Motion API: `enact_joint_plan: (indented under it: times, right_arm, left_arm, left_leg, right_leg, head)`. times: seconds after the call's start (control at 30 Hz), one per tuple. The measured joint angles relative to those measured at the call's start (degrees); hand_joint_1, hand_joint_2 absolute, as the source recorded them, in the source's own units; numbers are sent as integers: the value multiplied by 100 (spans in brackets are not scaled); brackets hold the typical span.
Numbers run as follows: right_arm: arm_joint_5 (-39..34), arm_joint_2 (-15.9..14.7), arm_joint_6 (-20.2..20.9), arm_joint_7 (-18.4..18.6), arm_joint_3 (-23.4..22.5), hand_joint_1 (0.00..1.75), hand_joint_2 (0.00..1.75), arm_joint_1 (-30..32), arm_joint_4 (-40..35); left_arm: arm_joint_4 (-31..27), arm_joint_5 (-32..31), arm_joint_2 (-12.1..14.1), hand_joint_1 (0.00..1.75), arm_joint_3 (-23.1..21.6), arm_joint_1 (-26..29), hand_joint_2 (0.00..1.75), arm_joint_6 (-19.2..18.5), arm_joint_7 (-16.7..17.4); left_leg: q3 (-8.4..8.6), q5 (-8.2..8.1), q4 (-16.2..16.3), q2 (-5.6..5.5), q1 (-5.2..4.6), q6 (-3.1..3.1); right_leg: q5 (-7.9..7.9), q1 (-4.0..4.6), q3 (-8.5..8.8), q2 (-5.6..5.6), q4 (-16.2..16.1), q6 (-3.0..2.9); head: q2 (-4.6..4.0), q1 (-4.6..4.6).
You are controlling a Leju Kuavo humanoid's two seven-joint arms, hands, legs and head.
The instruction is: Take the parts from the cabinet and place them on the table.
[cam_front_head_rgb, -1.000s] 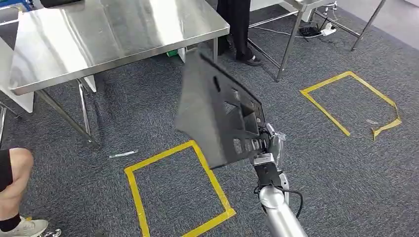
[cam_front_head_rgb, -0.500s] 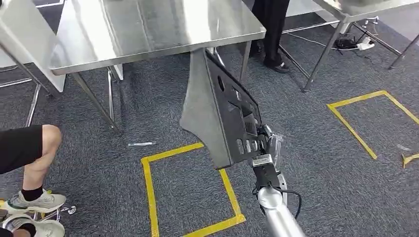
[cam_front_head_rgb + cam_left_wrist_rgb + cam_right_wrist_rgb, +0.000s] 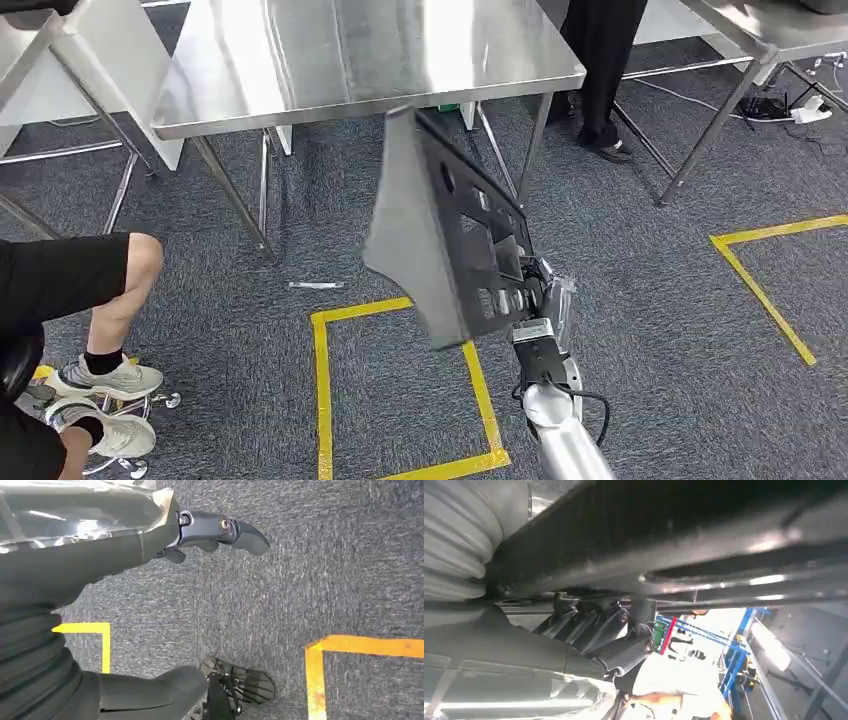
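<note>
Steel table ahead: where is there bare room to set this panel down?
The steel table top looks bare and reflective from its near edge back, the widest free patch. The right hand grips the black plastic panel, whose top corner overlaps the near edge. Tighter at the sides: a seated person's leg at left, a standing person at right.

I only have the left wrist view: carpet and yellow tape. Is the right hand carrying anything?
Observer: Yes. In the head view the right hand holds a large dark panel by its lower edge.
Operator: Where's the table?
Observer: The steel table is straight ahead, beyond the panel's top end.
Operator: Anyone near?
Observer: One person sits at the robot's left; another stands beside the table's right edge.
Operator: Grip looks solid?
Observer: In the right wrist view, dark fingers curl against the panel's underside.
</note>
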Motion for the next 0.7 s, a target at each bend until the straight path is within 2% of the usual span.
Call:
enact_joint_plan:
  times: [0.13,0.23,0.27,0.3,0.33,0.7]
  right_arm:
    - [-37,2,13,-68,0,175,175,-7,35]
    - [-46,6,13,-87,0,175,175,-23,70]
    - [-46,11,13,-87,0,175,175,-31,74]
    - [-48,15,13,-87,0,175,175,-37,79]
    - [-50,15,13,-87,0,175,175,-43,81]
    - [-52,33,81,-105,13,175,175,-158,192]
  left_arm:
    - [20,9,28,0,0,1,175,-39,15]
    - [35,15,35,0,0,5,175,-52,26]
    - [35,15,35,0,0,8,175,-55,28]
    - [37,15,35,0,0,11,175,-57,28]
    - [39,22,37,0,0,13,175,-63,28]
    - [85,81,50,0,17,50,175,-87,-4]
  left_leg:
    - [29,6,-48,6,5,-10]
    - [30,16,-61,6,10,-58]
    - [31,13,-63,6,14,-108]
    - [31,10,-68,6,24,-192]
    - [30,6,-70,7,32,-233]
    - [25,6,-66,7,-21,-230]
  right_leg:
    - [-7,24,1,6,3,-25]
    - [-15,37,0,4,7,-45]
    - [-15,40,-2,4,8,-46]
    - [-16,48,-3,4,10,-47]
    - [-21,51,-3,4,10,-53]
    - [-20,12,14,1,-16,-51]
  head:
    - [0,0]
    - [2,0]
    - [2,0]
    - [2,0]
    - [2,2]
    - [2,2]
